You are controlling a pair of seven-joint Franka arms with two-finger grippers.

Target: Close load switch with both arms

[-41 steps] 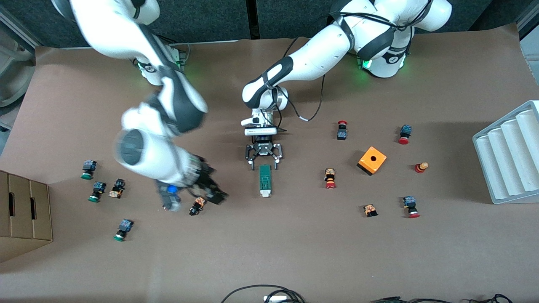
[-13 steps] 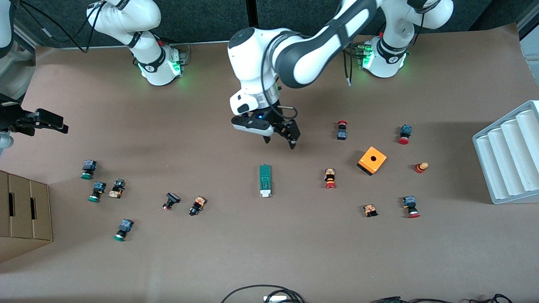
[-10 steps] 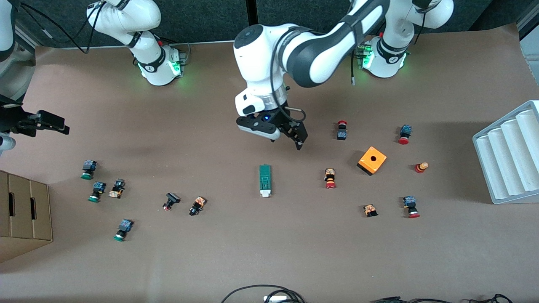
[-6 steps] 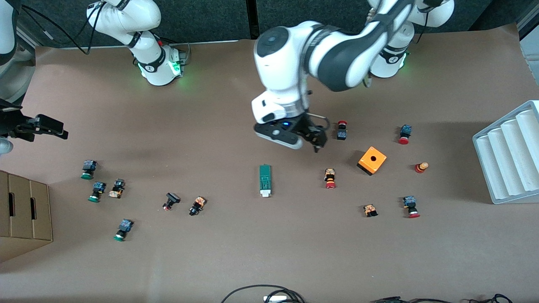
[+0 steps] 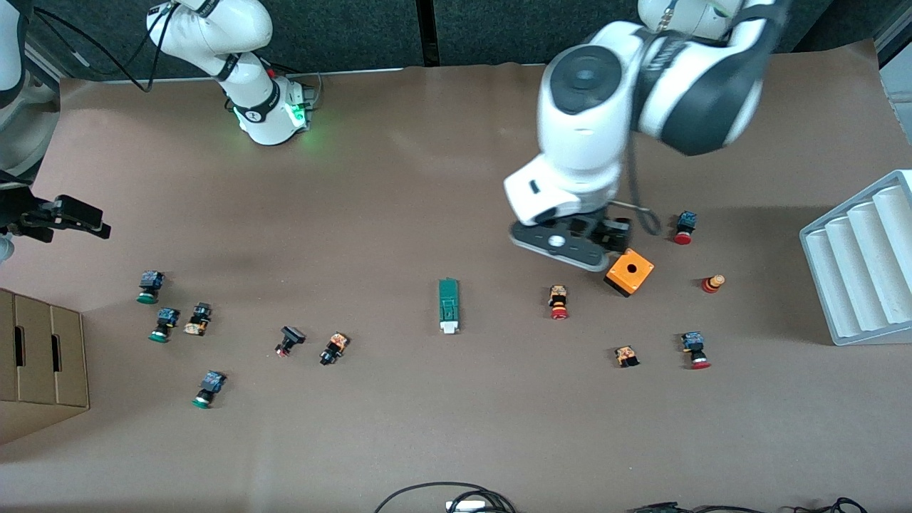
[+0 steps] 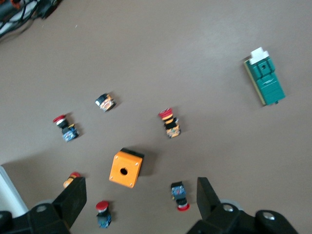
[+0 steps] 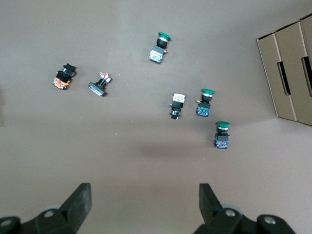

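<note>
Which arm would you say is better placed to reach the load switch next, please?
Probably the left. Its open hand hangs above the orange cube, fairly close to the load switch, which shows in its wrist view. The right hand, also open, is at the table's edge, above the green-capped buttons.

The load switch (image 5: pixel 448 305) is dark green with a white end, lying on a plain brown surface (image 5: pixel 427 427). An orange cube (image 5: pixel 630 271) has a black hole. Scattered push buttons carry red or green caps.
</note>
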